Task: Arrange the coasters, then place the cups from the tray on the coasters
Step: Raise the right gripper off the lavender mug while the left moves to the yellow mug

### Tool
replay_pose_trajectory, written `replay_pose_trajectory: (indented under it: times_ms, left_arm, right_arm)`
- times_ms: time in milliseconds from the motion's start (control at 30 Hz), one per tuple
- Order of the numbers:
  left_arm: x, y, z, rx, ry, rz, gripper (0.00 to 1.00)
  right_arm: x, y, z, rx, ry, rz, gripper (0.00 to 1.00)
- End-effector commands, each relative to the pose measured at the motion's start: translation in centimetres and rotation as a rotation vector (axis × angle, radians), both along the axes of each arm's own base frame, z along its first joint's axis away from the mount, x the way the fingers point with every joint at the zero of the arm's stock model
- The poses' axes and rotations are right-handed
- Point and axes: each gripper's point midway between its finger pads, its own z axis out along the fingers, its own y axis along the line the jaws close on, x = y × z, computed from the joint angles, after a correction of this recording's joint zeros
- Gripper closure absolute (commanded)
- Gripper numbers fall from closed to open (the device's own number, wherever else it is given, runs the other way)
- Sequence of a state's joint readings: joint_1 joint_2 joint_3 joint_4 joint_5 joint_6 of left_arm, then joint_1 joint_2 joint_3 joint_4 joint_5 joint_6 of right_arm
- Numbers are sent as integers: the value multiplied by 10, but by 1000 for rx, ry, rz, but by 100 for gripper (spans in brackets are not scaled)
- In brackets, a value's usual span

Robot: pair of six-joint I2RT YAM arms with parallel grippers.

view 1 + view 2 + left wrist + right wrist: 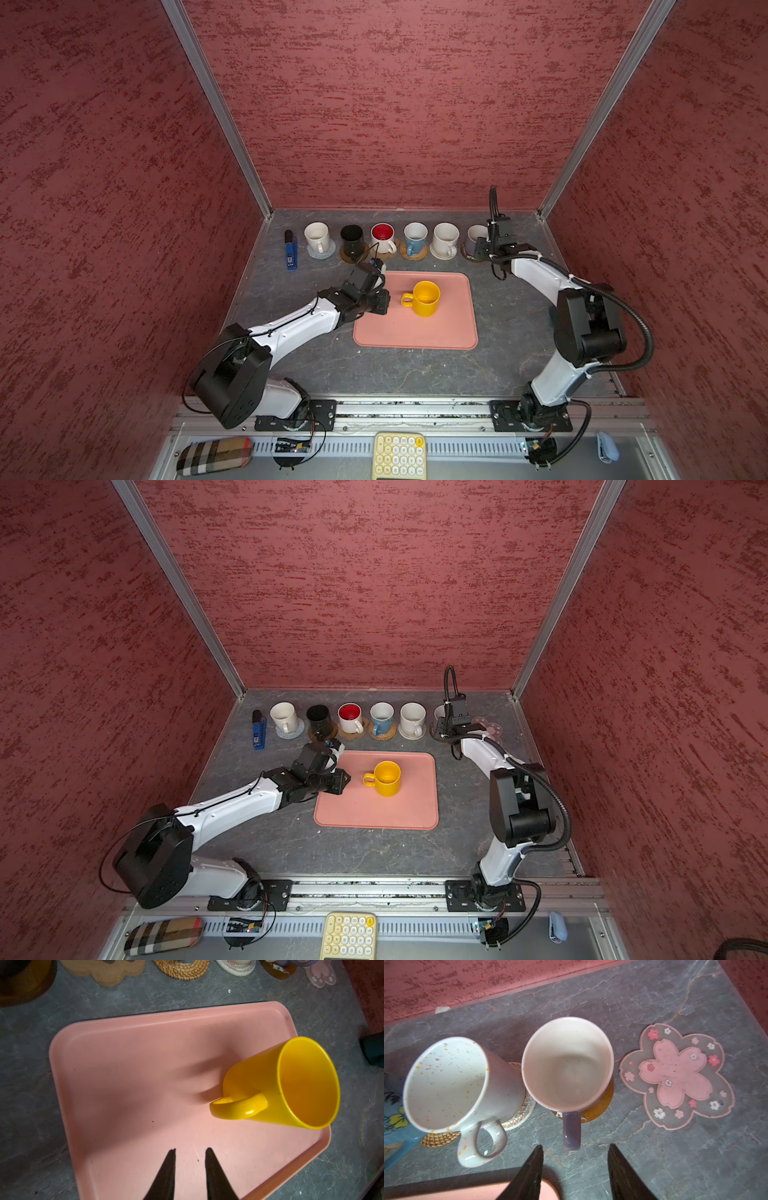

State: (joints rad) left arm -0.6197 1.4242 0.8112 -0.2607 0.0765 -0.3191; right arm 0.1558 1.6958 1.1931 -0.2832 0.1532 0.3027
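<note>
A yellow cup [424,297] [291,1084] stands upright alone on the salmon tray [415,332] [124,1064], its handle towards my left gripper [384,301] [190,1150]. That gripper hovers over the tray's left part, its tips a narrow gap apart and empty. Along the back wall, several cups sit on coasters, among them white [316,236], black [352,239] and blue [415,237]. My right gripper [576,1147] is open just short of the handle of the lavender cup [566,1064], which stands on a brown disc coaster [598,1109]. The pink flower coaster [677,1076] [490,725] lies bare beside it.
A blue stapler [291,253] lies at the row's left end. Red walls close the back and both sides. On the front ledge lie a plaid case [214,455], a yellow keypad [399,455] and a small blue object [606,446].
</note>
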Motion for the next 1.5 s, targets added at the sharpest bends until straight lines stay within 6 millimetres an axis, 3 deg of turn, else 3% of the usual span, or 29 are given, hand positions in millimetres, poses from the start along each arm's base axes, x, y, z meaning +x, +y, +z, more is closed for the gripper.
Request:
replay_pose_trajectory:
  times_ms: [0,300,367,400,533,733,1167,1467]
  left_arm:
    - [14,-6,1,-11,-10,16,79]
    - [34,-19,-17,3,20,35,82]
    - [37,-22,-19,-3,26,39,82]
    - [38,-24,-20,-5,28,38,82]
    - [38,-36,-23,-10,37,27,82]
    - [24,-57,-33,-9,58,2,82]
    - [-20,-107,-41,-7,95,-54,82]
    - [-33,-136,-48,18,108,-74,82]
  right_arm:
    - [-7,4,25,33,-71,3,48]
    - [-44,34,38,60,-83,84,47]
    - [-52,41,33,61,-70,107,46]
    - [-58,45,42,68,-92,119,46]
    - [-75,56,38,73,-78,153,46]
    - [-93,59,33,79,-69,174,45]
    - [-118,60,47,134,-103,201,44]
    - [-146,65,49,194,-80,251,40]
